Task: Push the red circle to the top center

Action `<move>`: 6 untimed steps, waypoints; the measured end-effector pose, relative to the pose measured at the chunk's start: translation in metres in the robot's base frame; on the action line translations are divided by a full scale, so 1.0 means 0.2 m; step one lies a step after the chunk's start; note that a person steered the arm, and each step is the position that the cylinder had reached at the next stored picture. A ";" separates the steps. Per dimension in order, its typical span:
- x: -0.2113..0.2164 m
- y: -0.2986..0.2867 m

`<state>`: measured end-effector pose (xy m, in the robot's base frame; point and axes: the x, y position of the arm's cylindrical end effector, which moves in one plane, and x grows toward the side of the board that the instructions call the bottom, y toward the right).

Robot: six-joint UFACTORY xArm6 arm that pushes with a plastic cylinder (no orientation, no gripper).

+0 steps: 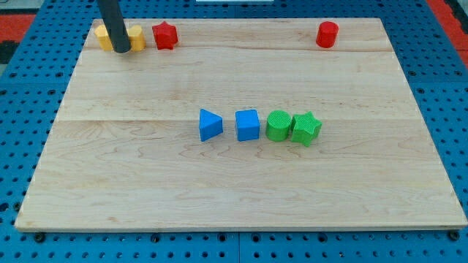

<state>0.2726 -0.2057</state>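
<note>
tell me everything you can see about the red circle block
The red circle is a short, solid red cylinder, plastic-looking, standing upright on its flat end. It sits on the wooden board near the top edge, toward the view's right, alone with nothing touching it. My tip is far off at the view's top left, among the yellow blocks, beside the red star.

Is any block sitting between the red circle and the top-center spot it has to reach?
No. The red circle sits at the view's top right, and the wooden board strip leftward to top center is bare. The red star lies beyond it; my tip is among yellow blocks.
</note>
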 end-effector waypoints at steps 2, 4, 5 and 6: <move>0.24 0.63; 0.20 2.08; -0.03 2.38; -0.15 2.11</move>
